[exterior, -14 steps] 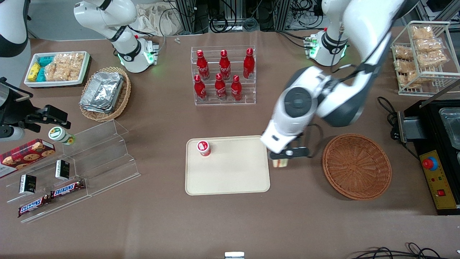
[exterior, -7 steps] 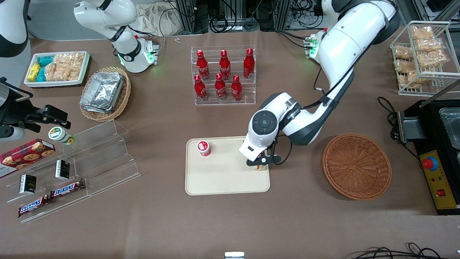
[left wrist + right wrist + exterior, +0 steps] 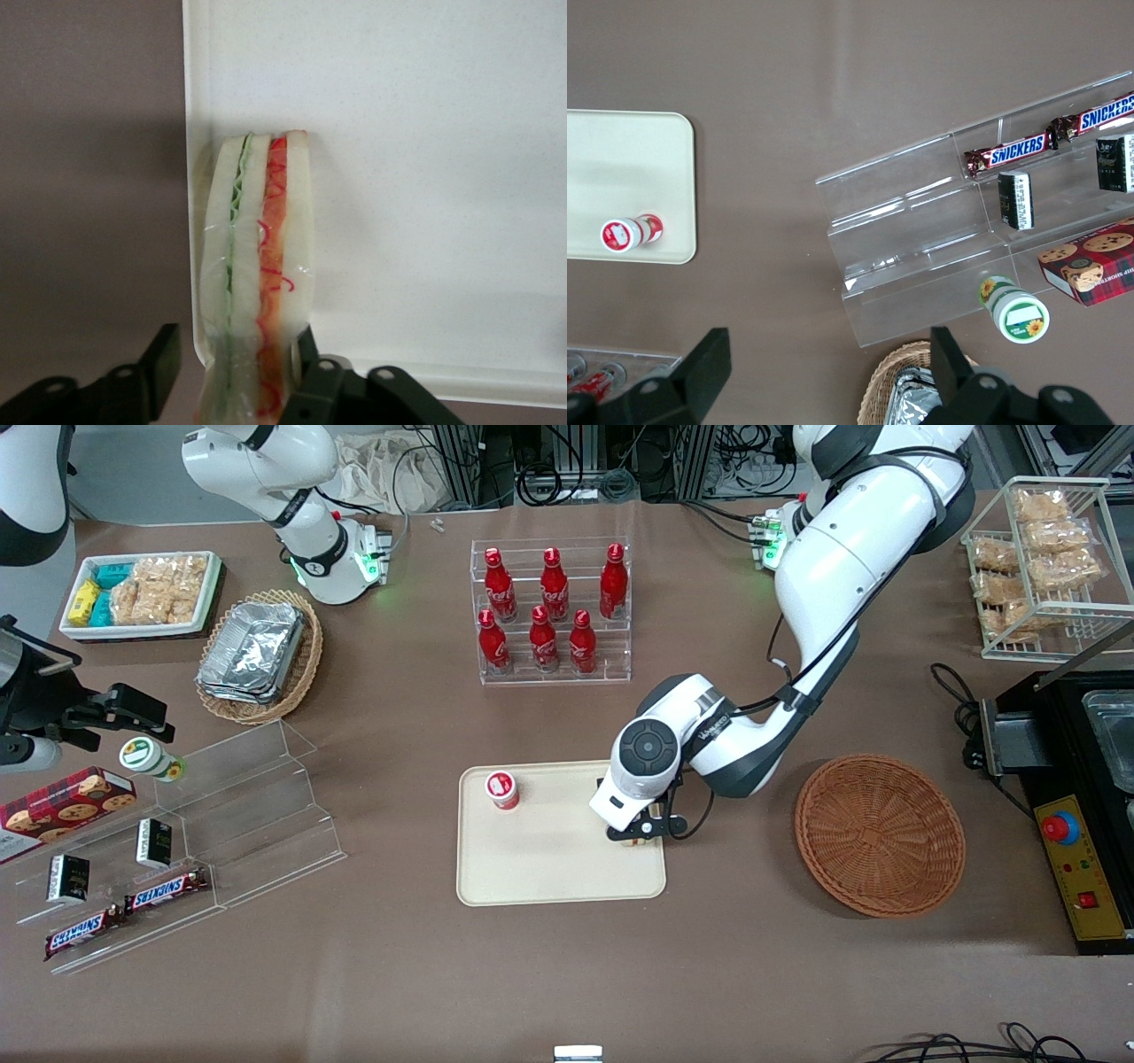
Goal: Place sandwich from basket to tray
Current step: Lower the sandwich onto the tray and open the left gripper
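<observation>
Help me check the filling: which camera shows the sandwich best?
The left wrist view: the sandwich fills it, standing on the tray between the gripper. The front view shows a sliver; the right wrist view, none.

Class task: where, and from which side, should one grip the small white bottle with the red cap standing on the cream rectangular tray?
Grip the small red-capped white bottle across its round body, from above: it seems upright. The end effector is at the wrapped triangular sandwich by the cream plastic tray edge.
</observation>
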Controlling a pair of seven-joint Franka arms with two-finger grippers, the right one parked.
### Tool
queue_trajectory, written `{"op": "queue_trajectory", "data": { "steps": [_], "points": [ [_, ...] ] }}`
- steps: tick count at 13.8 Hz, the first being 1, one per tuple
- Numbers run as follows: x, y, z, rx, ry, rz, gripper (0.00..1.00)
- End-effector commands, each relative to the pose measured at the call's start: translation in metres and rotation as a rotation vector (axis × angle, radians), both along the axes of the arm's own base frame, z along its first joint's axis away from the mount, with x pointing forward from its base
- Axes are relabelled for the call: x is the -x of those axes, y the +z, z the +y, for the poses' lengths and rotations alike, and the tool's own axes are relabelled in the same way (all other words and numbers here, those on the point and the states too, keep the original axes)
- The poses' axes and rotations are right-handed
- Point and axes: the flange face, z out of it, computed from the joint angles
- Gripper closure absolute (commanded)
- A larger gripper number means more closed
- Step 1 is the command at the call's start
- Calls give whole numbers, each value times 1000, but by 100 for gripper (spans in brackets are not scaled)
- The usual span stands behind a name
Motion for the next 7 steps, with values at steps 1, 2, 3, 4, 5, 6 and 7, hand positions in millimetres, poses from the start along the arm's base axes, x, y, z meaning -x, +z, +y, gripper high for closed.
{"op": "queue_trajectory", "data": {
  "steps": [1, 2, 3, 4, 5, 6, 7],
  "points": [
    [-8, 9, 3, -8, 20, -13, 1],
    [-13, 17, 14, -27, 33, -6, 1],
    [-15, 25, 24, -60, 29, 12, 1],
    [-21, 39, 37, -80, 24, 20, 2],
    [-29, 54, 53, -93, 4, 31, 1],
    [-31, 70, 67, -115, -24, 44, 1],
    [-33, 88, 82, -135, -47, 54, 2]
  ]
}}
